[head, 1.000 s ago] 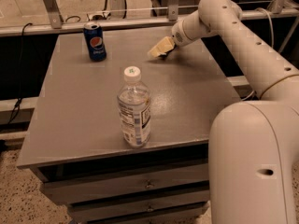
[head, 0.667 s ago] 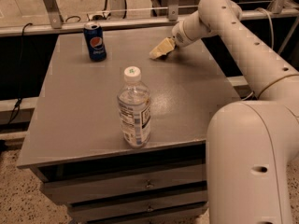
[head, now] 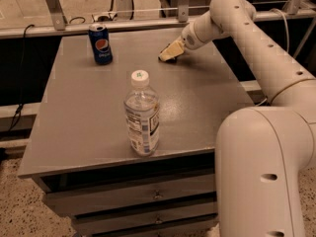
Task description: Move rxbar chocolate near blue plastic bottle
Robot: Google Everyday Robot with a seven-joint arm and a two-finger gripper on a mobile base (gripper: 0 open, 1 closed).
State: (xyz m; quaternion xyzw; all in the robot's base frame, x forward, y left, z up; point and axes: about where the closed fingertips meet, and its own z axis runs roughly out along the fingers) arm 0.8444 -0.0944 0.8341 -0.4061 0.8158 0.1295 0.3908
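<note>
Your gripper [head: 168,53] sits low over the table [head: 74,112], upper centre; you cannot tell its opening. The blue plastic bottle [head: 142,117] stands upright mid-frame.

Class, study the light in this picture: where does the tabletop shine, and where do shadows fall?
Camera view: warm, dim light, with a pale sheen on the grey table right of the water bottle. Camera view: a soft shadow lies beside the pincer, which is low over the table's far side, right of the Pepsi can.
</note>
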